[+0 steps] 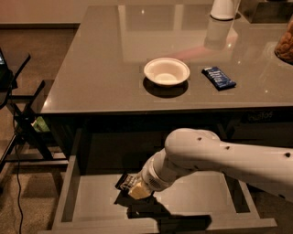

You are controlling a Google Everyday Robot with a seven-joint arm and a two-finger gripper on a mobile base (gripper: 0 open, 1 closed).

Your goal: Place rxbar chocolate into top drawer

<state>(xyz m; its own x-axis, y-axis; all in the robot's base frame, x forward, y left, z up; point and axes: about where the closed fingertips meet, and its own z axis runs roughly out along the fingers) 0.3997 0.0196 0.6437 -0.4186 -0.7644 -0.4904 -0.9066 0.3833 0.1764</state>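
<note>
The top drawer [68, 194] is pulled open under the desk, with a pale grey bottom and low sides. My gripper [133, 186], at the end of the white arm [215, 157], reaches down into the left-middle of the drawer. It is shut on the rxbar chocolate [123, 181], a dark wrapper with pale lettering that sticks out to the left of the fingers. The bar hangs just above the drawer bottom, and its shadow lies right beneath it.
On the grey desk top [100, 68] stand a white bowl [166, 71], a blue-wrapped bar [219, 77], a white container [223, 8] at the back and a jar [286, 43] at the right edge. A black folding stand [23, 119] is left of the desk.
</note>
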